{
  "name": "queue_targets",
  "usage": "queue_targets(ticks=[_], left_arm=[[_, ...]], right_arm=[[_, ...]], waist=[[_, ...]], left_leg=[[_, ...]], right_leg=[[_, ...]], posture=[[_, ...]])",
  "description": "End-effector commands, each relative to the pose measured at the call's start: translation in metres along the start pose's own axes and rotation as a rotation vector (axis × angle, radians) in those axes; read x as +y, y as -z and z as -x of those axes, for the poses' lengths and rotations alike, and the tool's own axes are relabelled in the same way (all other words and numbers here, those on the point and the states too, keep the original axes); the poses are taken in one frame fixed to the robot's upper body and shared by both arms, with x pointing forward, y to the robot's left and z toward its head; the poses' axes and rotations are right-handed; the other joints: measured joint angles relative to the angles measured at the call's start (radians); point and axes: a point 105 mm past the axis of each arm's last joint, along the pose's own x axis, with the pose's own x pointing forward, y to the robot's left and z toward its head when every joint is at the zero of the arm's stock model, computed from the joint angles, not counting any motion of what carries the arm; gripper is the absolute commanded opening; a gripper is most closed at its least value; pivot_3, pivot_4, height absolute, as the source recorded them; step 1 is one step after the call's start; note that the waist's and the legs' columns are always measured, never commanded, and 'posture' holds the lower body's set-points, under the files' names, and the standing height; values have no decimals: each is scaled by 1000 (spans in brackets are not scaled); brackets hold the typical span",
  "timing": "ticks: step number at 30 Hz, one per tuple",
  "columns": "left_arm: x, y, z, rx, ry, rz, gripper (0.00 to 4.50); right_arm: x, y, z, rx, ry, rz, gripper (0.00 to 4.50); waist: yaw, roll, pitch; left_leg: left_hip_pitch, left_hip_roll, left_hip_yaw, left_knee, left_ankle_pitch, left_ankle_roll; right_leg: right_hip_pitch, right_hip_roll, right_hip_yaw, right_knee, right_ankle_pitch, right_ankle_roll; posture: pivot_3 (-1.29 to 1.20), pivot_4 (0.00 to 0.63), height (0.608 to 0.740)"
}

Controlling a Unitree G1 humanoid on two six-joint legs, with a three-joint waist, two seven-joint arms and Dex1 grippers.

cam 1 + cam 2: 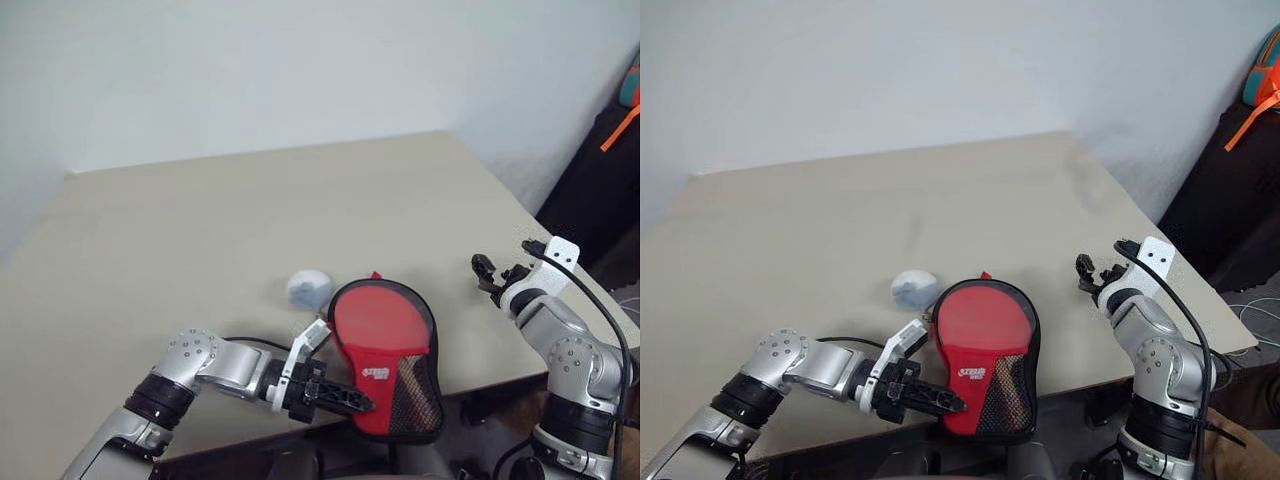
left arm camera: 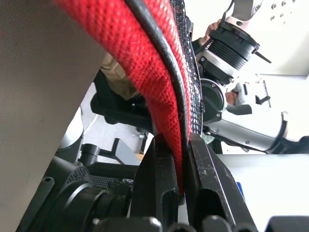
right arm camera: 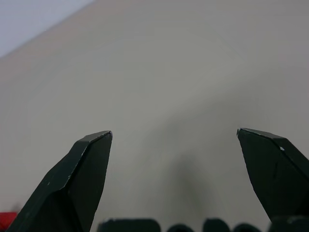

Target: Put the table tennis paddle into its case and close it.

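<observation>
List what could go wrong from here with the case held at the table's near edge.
1. The left gripper is shut on the case by a thin edge, as the left wrist view shows; the fabric might slip out.
2. The case's handle end overhangs the table edge, so a slip could drop it to the floor.
3. The ball lies right beside the case; shifting the case may send it rolling.

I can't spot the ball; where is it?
In the head views the ball sits on the table, just left of the case.
</observation>
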Motion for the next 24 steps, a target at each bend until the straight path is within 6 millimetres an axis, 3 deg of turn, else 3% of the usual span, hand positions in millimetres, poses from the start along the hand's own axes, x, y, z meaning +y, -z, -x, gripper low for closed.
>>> queue_targets(ticks=[1, 14, 24], left_arm=[[-4, -10, 6, -19, 41, 31, 77], [-4, -35, 19, -86, 27, 63, 77], [6, -13, 3, -140, -67, -9, 77]], right_arm=[[8, -15, -2, -49, -33, 12, 4500], [15, -14, -10, -50, -54, 21, 4500], [15, -14, -11, -57, -55, 32, 4500]], waist=[[0, 0, 0], [0, 0, 0], [1, 0, 0]], left_leg=[[0, 0, 0, 0, 0, 0], [0, 0, 0, 0, 0, 0], [0, 0, 0, -1, 0, 0]], right_leg=[[0, 0, 0, 0, 0, 0], [0, 0, 0, 0, 0, 0], [0, 0, 1, 0, 0, 0]], posture=[[0, 0, 740], [0, 0, 740], [0, 0, 740]])
